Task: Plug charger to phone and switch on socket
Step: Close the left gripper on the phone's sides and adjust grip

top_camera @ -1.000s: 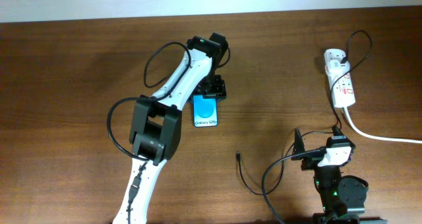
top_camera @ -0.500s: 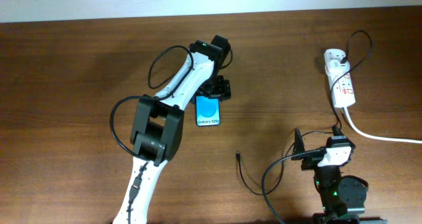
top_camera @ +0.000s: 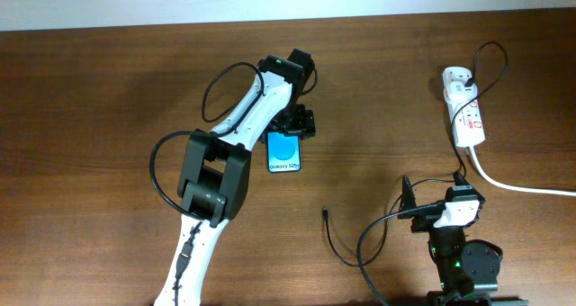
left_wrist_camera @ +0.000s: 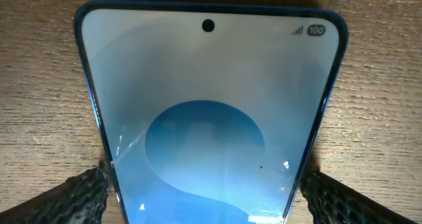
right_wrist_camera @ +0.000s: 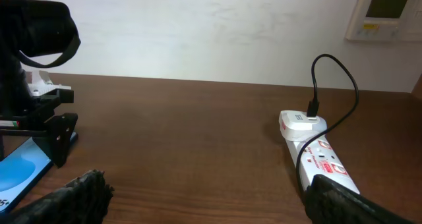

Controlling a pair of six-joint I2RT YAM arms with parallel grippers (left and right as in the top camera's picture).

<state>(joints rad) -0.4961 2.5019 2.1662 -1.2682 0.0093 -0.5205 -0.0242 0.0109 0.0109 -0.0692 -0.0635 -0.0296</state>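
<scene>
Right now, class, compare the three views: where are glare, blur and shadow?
Left wrist view: pale glare washes the phone's upper screen, jaws soft at the bottom corners. Right wrist view: jaws blurred up close, power strip fairly sharp. Overhead view: even light, faint shadows by the left arm.

This looks like a robotics lab or test room in an office-type interior. Two robot arms, a white-and-black arm (top_camera: 216, 162) and a second arm on a black base (top_camera: 461, 256), stand at a plain brown wooden table (top_camera: 90, 117). Behind it runs a bare white wall (right_wrist_camera: 198, 33) carrying a small white control panel with a display (right_wrist_camera: 386, 12), and a white power strip (top_camera: 465, 108) lies on the tabletop.
</scene>
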